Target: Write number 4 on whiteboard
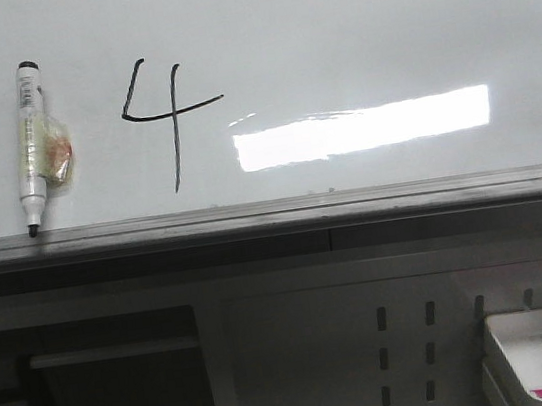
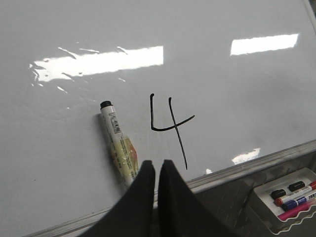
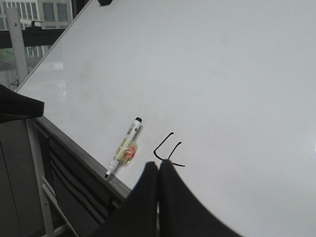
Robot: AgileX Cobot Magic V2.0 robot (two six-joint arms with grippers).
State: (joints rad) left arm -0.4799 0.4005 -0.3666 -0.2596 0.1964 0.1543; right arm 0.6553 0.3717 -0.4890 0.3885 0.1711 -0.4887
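Note:
A black hand-drawn number 4 (image 1: 165, 112) stands on the glossy whiteboard (image 1: 346, 21). A white marker (image 1: 32, 146) with yellowish tape around it lies on the board left of the 4, tip down at the grey edge rail (image 1: 273, 215). Neither gripper shows in the front view. In the left wrist view my left gripper (image 2: 156, 165) is shut and empty, above the rail, just short of the marker (image 2: 118, 143) and the 4 (image 2: 170, 123). In the right wrist view my right gripper (image 3: 159, 165) is shut and empty, and covers the lower part of the 4 (image 3: 165, 150); the marker (image 3: 124, 147) lies beside it.
A small white tray (image 1: 531, 328) with black, red, blue and pink markers sits below the board at the right; it also shows in the left wrist view (image 2: 291, 195). A bright rectangular glare (image 1: 361, 128) lies right of the 4. A dark frame with slots stands under the rail.

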